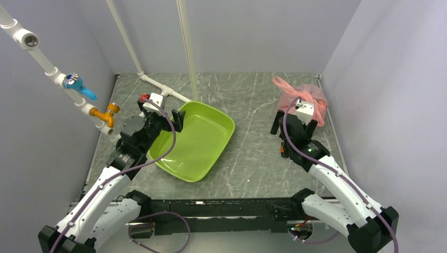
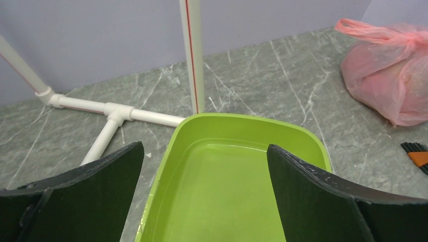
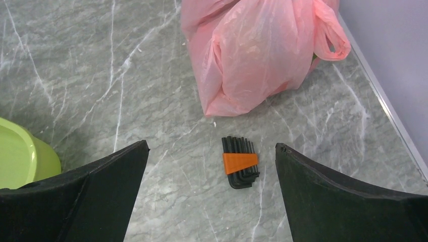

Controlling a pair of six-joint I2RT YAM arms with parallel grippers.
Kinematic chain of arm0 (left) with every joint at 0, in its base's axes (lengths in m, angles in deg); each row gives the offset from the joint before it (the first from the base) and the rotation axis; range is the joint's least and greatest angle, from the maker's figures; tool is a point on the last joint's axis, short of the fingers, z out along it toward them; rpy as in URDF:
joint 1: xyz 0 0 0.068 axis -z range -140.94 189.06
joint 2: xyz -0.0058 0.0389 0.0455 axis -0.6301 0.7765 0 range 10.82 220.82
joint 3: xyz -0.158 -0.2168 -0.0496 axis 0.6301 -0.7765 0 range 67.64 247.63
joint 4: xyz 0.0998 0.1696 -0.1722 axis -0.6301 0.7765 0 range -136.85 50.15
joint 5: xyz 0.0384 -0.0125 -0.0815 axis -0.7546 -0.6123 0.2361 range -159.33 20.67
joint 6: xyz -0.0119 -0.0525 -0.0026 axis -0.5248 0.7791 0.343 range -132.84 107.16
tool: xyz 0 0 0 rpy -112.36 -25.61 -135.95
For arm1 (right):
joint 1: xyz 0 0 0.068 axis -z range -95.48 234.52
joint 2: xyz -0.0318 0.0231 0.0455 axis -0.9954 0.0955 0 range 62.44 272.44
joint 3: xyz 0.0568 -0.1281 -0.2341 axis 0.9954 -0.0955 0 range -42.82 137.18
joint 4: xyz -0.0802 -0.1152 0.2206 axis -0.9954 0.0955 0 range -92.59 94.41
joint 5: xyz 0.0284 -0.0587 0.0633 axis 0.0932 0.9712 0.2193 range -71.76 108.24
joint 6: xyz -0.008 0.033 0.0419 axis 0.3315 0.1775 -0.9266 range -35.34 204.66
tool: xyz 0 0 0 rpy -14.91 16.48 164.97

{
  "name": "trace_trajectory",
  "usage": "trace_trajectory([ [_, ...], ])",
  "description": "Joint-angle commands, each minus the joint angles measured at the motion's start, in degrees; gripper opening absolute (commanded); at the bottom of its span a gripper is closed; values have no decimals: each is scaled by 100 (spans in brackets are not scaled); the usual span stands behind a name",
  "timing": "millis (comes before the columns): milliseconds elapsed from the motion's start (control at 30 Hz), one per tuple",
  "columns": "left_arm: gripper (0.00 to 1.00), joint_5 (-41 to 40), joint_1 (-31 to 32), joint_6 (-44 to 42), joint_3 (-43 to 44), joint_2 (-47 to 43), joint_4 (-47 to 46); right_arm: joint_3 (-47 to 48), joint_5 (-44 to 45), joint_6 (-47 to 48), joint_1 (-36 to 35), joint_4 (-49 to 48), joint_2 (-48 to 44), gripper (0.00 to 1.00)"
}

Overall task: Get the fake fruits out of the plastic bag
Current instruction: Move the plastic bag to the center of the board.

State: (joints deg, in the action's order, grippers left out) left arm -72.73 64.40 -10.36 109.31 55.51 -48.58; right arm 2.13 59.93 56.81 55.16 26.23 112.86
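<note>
The pink plastic bag (image 1: 303, 96) lies bunched and closed at the far right of the table, by the right wall. It also shows in the right wrist view (image 3: 257, 55) and in the left wrist view (image 2: 391, 68). The fake fruits are hidden inside it. My right gripper (image 1: 293, 126) is open and empty, just in front of the bag and above the bare table (image 3: 212, 145). My left gripper (image 1: 161, 113) is open and empty over the far left end of the lime-green tray (image 2: 204, 147).
The empty lime-green tray (image 1: 224, 125) sits left of centre; its rim also shows in the left wrist view (image 2: 242, 118). A black hex-key set in an orange holder (image 3: 239, 162) lies on the table in front of the bag. White pipes (image 1: 163, 90) and an upright pole (image 1: 187, 47) stand at the back left.
</note>
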Motion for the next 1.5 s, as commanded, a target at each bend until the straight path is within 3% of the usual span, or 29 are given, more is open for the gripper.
trace_trajectory([
  [0, 99, -406, 32, 166, 304, 92, 154, 224, -86, -168, -6, -266, 173, 100],
  [267, 99, -234, 30, 164, 416, 218, 401, 86, -289, 10, 217, -1063, 552, 100],
  [467, 99, 324, 32, -35, 657, 424, 677, 392, -1347, -56, 1604, -1235, 1118, 100],
  [867, 99, 786, 32, -99, 761, 553, 745, 1660, -1542, 15, 3089, -1309, 2731, 100],
  [1233, 100, 1046, 23, -116, 854, 708, 757, 3281, -1573, 184, 3307, -991, 4483, 96],
  [1467, 99, 1220, -27, -71, 960, 875, 764, 2927, -2506, 446, 3302, -1358, 4778, 90],
])
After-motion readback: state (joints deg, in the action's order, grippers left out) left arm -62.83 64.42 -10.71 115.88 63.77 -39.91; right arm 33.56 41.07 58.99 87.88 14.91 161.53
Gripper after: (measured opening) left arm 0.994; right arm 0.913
